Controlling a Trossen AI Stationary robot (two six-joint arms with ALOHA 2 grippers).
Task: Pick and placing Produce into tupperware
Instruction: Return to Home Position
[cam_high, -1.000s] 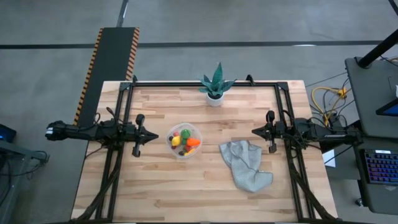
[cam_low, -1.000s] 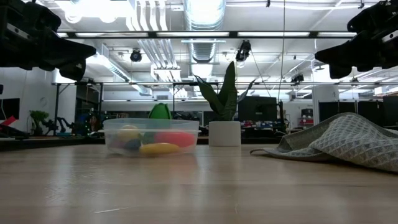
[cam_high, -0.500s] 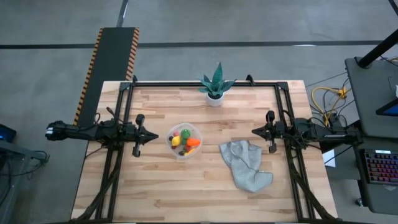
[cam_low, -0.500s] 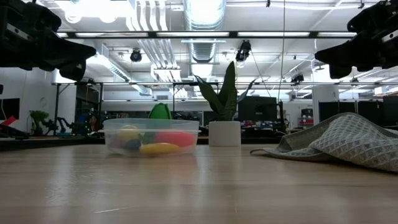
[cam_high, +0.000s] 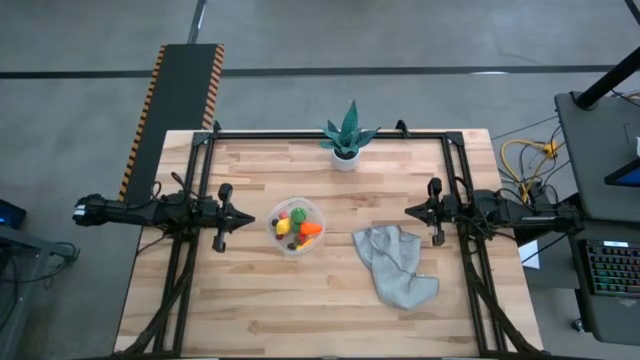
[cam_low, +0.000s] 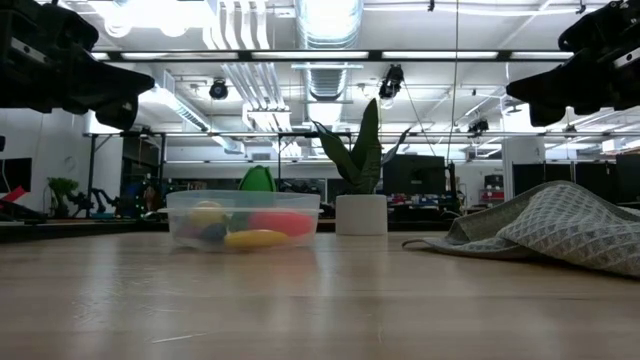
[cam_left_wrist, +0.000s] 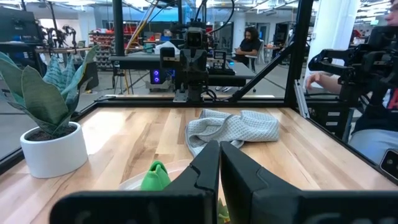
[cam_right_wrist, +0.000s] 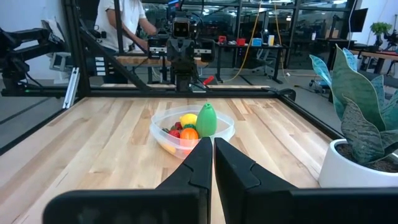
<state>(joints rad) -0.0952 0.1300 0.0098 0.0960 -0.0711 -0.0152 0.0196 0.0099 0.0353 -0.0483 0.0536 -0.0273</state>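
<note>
The grey cloth (cam_high: 395, 263) lies nearest, on the right of the counter (cam_high: 250, 300). The tupperware (cam_low: 243, 198), with the produce (cam_high: 310, 228) inside, sits between the left end effector (cam_high: 247, 218) and the right end effector (cam_high: 409, 211). Both are pressed together, empty and apart from it. The plant (cam_high: 346, 136) stands farthest.

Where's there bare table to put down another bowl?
Bare: the wide strip of table opposite the plant, beside the grey cloth; also the corners either side of the plant. Crowded: the middle, where tupperware and cloth sit between the left gripper and right gripper.
</note>
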